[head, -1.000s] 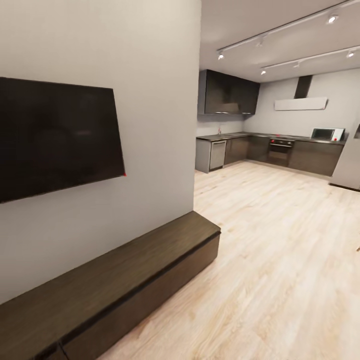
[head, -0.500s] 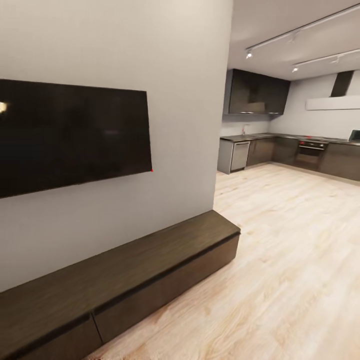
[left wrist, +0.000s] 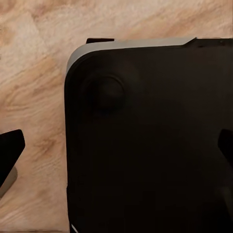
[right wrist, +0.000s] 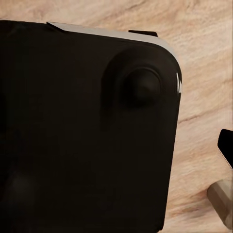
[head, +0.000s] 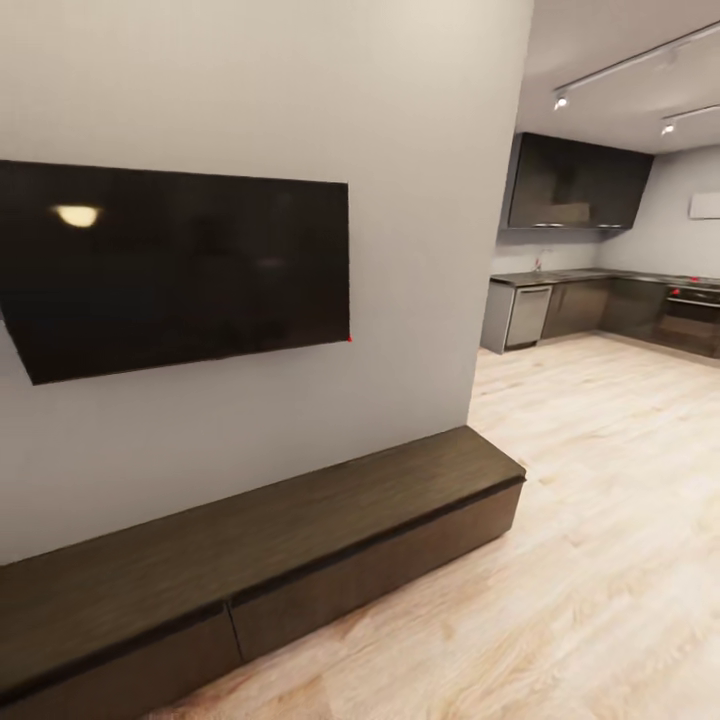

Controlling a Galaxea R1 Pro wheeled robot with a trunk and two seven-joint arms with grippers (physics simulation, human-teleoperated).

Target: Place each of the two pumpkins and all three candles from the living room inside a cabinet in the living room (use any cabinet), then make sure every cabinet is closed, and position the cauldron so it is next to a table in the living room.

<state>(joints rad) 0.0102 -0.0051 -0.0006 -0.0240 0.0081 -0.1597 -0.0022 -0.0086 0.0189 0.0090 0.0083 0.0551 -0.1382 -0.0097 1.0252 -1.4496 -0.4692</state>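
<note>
From the head view I see the cabinet (head: 300,560) running along the base of a grey wall (head: 400,120); it is long, low and dark brown, and its drawer fronts sit flush — all closed as far as this angle shows; one vertical seam between two fronts is visible toward the near end. Its top surface is bare dark wood. A black wall-mounted television (head: 180,260) hangs above the cabinet, well apart from it, with a small pale light reflection on the screen and a red dot at its lower corner.

The pale wooden floor (head: 600,500) extends past the far end of the cabinet into a kitchen; I see dark kitchen units (head: 600,310) along the back wall, a grey appliance front (head: 525,315) at their near end, dark upper cupboards (head: 575,180) above, and ceiling track lights (head: 563,100).

In the left wrist view I see the robot base (left wrist: 145,141) — a black, rounded-corner body with a grey edge — over the wooden floor; one dark fingertip (left wrist: 9,148) of the left gripper sits at one border and another at the opposite border, so the fingers stand wide apart.

In the right wrist view I see the same black base over the floor; one fingertip (right wrist: 225,143) of the right gripper is at the border; I cannot tell whether this hand is apart or together.
</note>
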